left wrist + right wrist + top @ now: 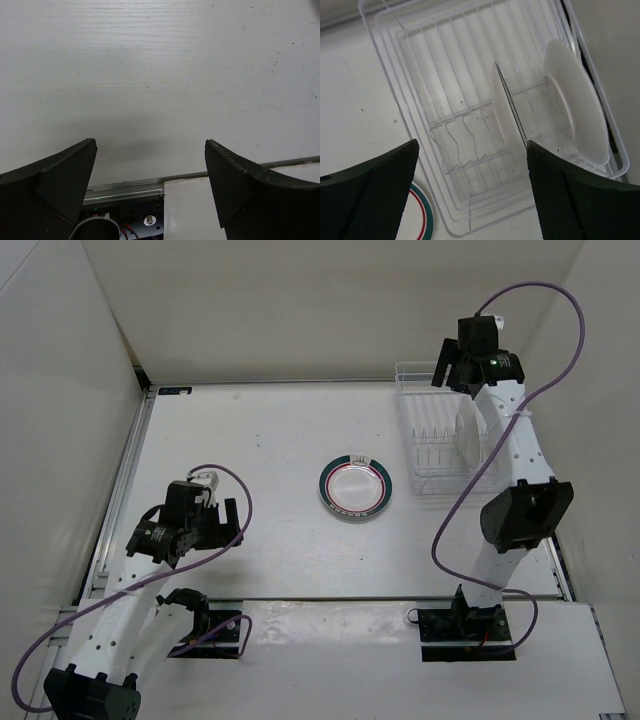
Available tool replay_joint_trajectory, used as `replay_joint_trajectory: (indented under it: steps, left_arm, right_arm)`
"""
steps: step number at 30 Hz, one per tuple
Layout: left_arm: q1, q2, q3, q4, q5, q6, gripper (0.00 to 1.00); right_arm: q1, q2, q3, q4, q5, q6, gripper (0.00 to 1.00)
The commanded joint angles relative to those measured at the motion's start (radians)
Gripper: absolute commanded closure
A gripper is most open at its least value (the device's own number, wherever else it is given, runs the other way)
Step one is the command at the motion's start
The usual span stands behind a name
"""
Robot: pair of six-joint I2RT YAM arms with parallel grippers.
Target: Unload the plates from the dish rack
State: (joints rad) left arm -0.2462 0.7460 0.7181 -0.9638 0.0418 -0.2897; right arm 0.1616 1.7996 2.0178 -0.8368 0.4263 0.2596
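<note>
Plates in view number three: one lies on the table (250, 440), two are in the dish rack (420, 430).

Left gripper (228, 525): fingers spread wide, nothing between them. In the left wrist view the left gripper (150, 145) hangs over bare table (160, 65), close to its near edge.

Green-rimmed plate (356, 487): lies flat on the table, well apart from the left gripper and out past its fingertips to the right. It sits just beside the dish rack, not touching it. It has a dark green outer band and a red inner ring. The small dark marks on its rim are too small to read.

Dish rack (445, 70): white wire, directly below the right gripper (455, 375). No label can be made out on it.

Right gripper (472, 145): fingers at full spread, gripping nothing, well above the rack. Thin-rimmed plate (506, 107) stands on edge among the tines, beneath the gap between the fingers and nearer the finger on the view's right. Plain white plate (575, 100) leans just beyond it, against the rack's outer side, back face towards the camera. The green-rimmed plate (422, 217) shows beside the finger on the view's left, outside the rack.
</note>
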Motion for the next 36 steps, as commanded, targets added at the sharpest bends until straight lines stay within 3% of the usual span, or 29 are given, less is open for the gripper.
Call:
replay_joint_trajectory:
  steps: [1, 2, 6, 19, 28, 36]
  left_arm:
    - [-0.002, -0.016, 0.006, 0.017, 0.013, -0.002, 0.0]
    - [-0.002, -0.019, 0.006, 0.017, 0.013, 0.0, 0.0]
    - [-0.002, -0.016, 0.006, 0.017, 0.018, -0.002, 0.0]
    - [-0.004, 0.0, 0.007, 0.022, 0.02, -0.002, 0.0]
    - [-0.004, 0.01, 0.007, 0.022, 0.021, -0.002, 0.0]
    - [-0.002, 0.012, 0.007, 0.025, 0.02, -0.003, 0.0]
  right_arm:
    - [-0.033, 0.05, 0.033, -0.091, -0.087, 0.049, 0.11]
    - [-0.045, 0.052, 0.003, -0.091, -0.093, 0.055, 0.11]
    - [-0.077, 0.007, -0.117, -0.03, -0.112, 0.07, 0.28]
    - [-0.111, -0.075, -0.267, 0.059, -0.176, 0.056, 0.24]
    - [-0.109, -0.166, -0.251, 0.062, -0.178, 0.038, 0.22]
    - [-0.111, -0.072, -0.258, 0.004, -0.123, 0.027, 0.25]
